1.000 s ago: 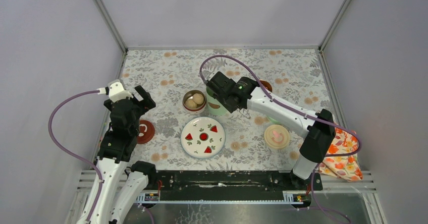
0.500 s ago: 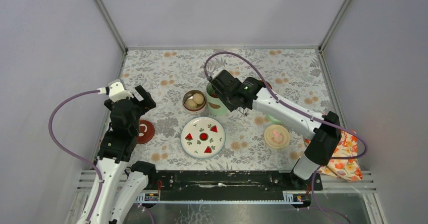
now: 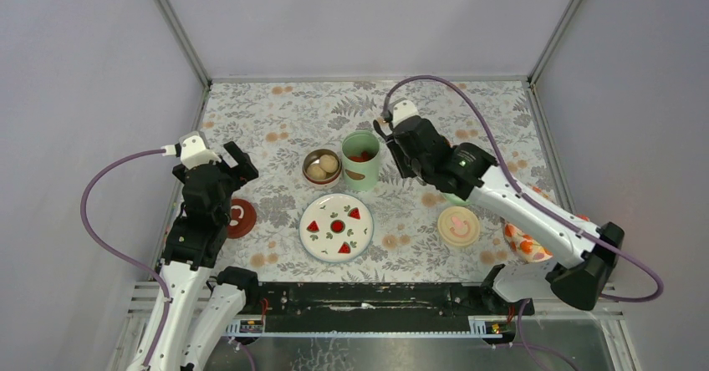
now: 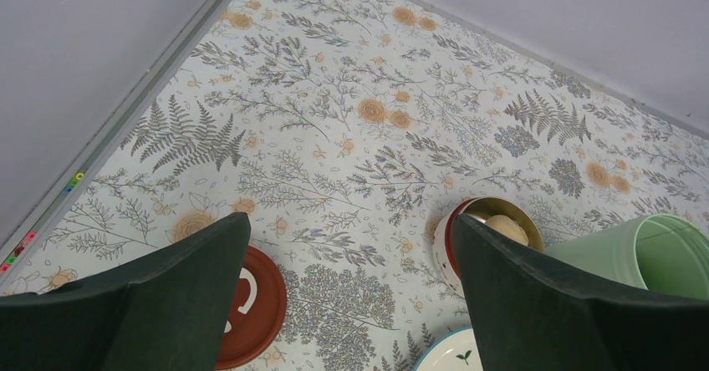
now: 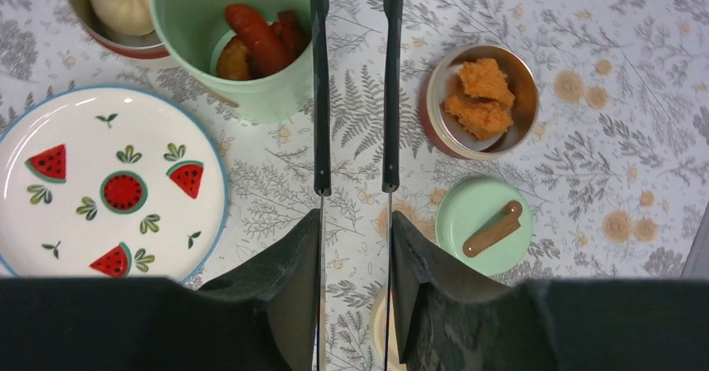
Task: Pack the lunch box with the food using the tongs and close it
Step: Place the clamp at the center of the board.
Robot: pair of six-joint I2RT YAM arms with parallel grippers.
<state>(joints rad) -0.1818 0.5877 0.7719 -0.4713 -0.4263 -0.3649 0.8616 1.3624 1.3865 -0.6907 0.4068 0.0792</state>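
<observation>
the right gripper (image 5: 355, 221) pinches the tongs (image 5: 318, 95) narrowly beside the mint-green jar (image 5: 251, 95), which holds sausages (image 5: 255, 33); the left gripper (image 4: 351, 221) hangs wide open, idle. packing looks finished: next, lay the tongs down and fetch the green lid (image 5: 468, 212).

The jar (image 3: 361, 160) sits around the middle of the counter (image 3: 276, 112), with the bowl of round balls (image 3: 322, 167) just beside it on the left. Inside the jar are sausages (image 5: 259, 35) and a fried piece (image 5: 234, 58). The plate (image 3: 336, 226) lies in front of those two, nearer the arm bases. Way off left there's a flat lid (image 3: 241, 218). Right of the jar is the bowl of fried chunks (image 5: 478, 102), with the knobbed lid (image 5: 483, 227) just in front of it and a third lid (image 3: 458, 226) in front of that (right of the plate). The tongs (image 5: 320, 95) hang over the gap between the jar and the bowl of fried chunks.
</observation>
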